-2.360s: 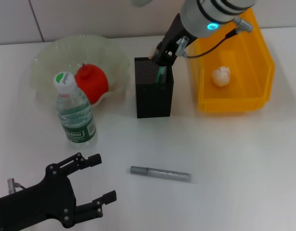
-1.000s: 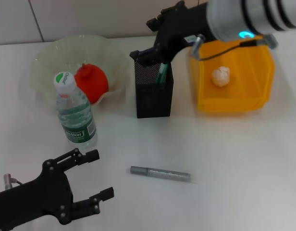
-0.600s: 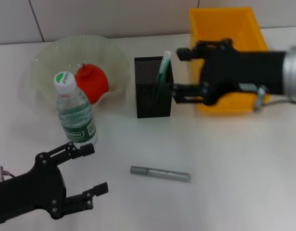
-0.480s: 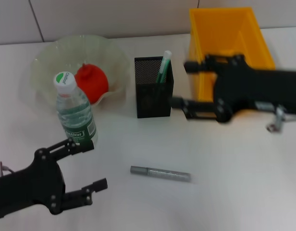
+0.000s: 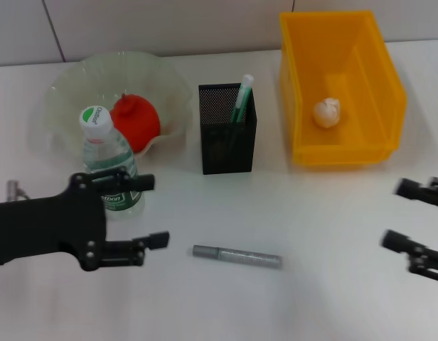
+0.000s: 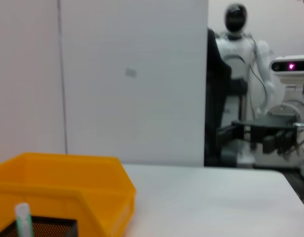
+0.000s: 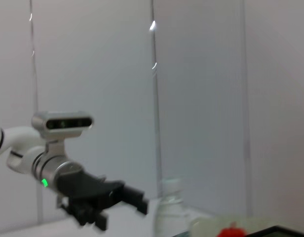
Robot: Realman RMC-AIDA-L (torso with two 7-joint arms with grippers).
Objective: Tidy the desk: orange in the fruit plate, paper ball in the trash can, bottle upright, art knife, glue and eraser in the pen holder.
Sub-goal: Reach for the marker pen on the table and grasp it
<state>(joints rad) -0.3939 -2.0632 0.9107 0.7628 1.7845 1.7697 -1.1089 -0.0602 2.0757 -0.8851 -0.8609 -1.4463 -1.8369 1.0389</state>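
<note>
I see the left gripper (image 5: 146, 212) well above the desk (image 5: 311, 298), its fingers spread wide and holding nothing, one finger just in front of the bottle (image 5: 109, 165) and the other pointing toward the glue (image 5: 237, 256), which lies flat on the desk, apart from that fingertip. The bottle stands upright, cap up, right in front of the plate (image 5: 70, 89). The orange (image 5: 135, 122) sits inside the plate, behind the bottle. The holder (image 5: 227, 129) stands in the middle between plate and bin (image 5: 381, 92), and the knife (image 5: 241, 99) leans inside it with its white tip sticking out above the rim. The paper ball (image 5: 327, 112) rests on the floor of the bin. My right gripper (image 5: 411, 217) is at the right edge of the head view, near the front of the desk and below the bin, fingers wide apart and empty. I cannot find the eraser in any view; the holder's mesh hides whatever lies low inside it
</note>
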